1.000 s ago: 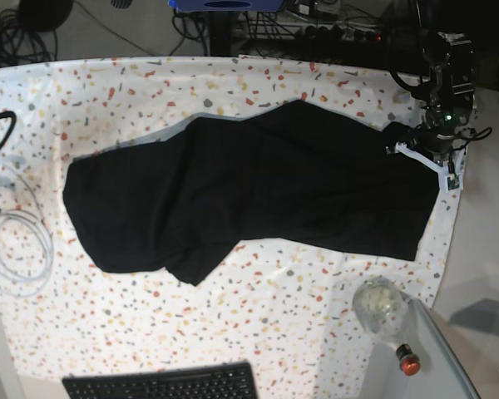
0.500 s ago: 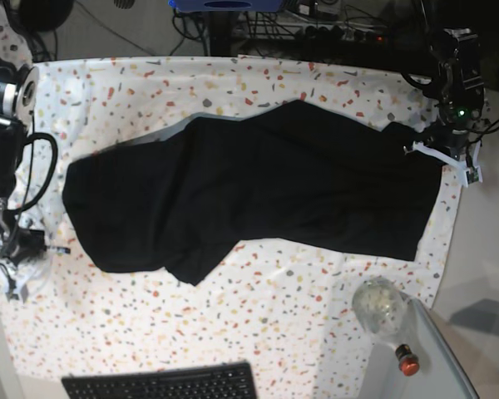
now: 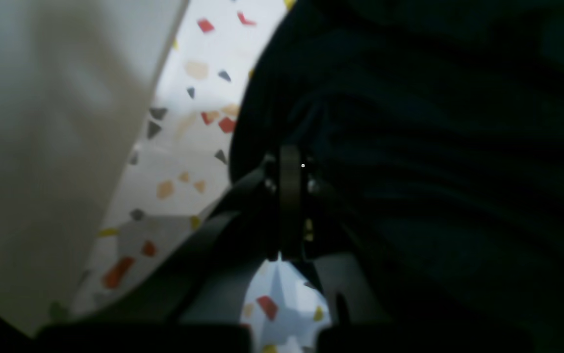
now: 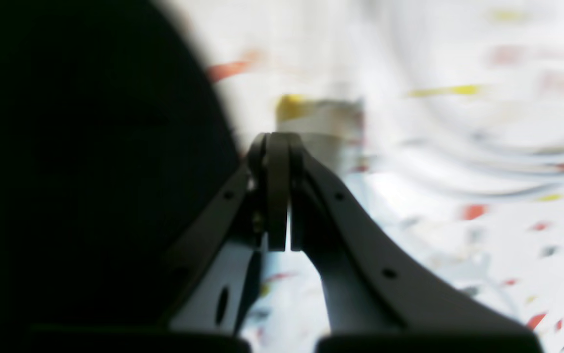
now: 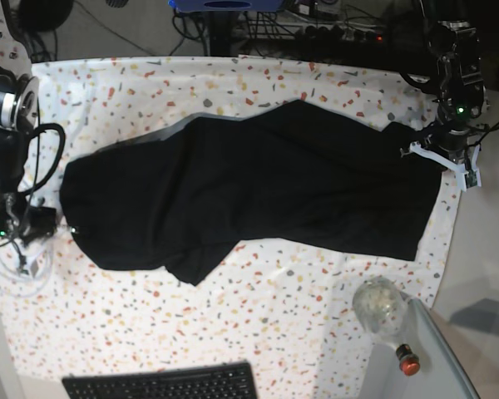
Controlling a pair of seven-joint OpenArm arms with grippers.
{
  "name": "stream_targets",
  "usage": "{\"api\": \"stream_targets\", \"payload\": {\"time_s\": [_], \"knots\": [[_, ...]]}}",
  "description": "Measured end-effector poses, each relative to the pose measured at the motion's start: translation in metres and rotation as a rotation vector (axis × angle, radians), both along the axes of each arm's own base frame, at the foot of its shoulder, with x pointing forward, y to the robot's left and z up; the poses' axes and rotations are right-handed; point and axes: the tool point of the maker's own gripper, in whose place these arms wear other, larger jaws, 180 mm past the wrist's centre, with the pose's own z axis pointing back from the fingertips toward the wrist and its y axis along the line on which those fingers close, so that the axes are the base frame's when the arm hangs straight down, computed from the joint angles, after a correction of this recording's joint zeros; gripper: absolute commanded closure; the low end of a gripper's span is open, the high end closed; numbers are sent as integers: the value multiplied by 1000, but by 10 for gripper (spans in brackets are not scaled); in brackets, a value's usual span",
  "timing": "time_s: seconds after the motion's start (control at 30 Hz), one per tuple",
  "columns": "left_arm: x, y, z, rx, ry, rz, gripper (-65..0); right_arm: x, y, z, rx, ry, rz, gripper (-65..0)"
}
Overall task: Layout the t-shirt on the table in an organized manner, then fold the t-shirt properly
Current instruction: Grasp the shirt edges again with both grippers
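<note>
The black t-shirt (image 5: 249,187) was spread loosely across the middle of the speckled counter (image 5: 258,332), wrinkled and uneven, with one edge reaching toward the right side of the base view and a folded corner hanging low near the centre. The left end effector (image 5: 442,158) was seen at the shirt's right edge, its jaws pressed together; in the left wrist view the dark cloth lay right against the closed tips, but whether fabric was pinched between them could not be told. The right end effector (image 5: 54,226) was positioned at the shirt's left edge, jaws likewise together with nothing visibly between them. A black keyboard (image 5: 162,384) lay at the counter's near edge.
</note>
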Motion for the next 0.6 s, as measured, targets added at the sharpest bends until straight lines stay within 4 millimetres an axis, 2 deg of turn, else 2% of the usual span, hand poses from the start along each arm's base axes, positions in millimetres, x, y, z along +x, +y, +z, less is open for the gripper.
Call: {"api": "stream_targets", "payload": {"time_s": [0.1,0.17,0.23,0.33,0.37,0.4,0.43,0.5,0.57,0.6], "knots": [[3,-2,7,6,-21,-9,0,-5,-13,-5,24,-31,-31,0],[0,-2,7,9,-16,-12,0,-6,-37,-4,-18,-70,-105,0],[-3,-2,6,9,-9,-12,0,-22,-94,-1,-165,-89,-246,0],[-2,-1,6,10,-13,-10,0,-74,-198,23,-439,-92,-424,0],[-2,-2,6,9,-13,-11,0,-90,-223,34,-504,-74,-475,0],[-2,-3,6,7,-13,-12,0,-97,-242,46,-555,-78,-509,0],[-4,-4,4,6,-9,-13,0,-96,-254,58,-585,-102,-521,0],[-8,-3,3,6,1,-13,0,-72,-252,74,-581,-172,-509,0],[-13,-3,0,8,13,-10,0,-37,-227,80,-519,-238,-442,0],[-13,-3,0,8,14,-11,0,-28,-210,75,-469,-226,-412,0]]}}
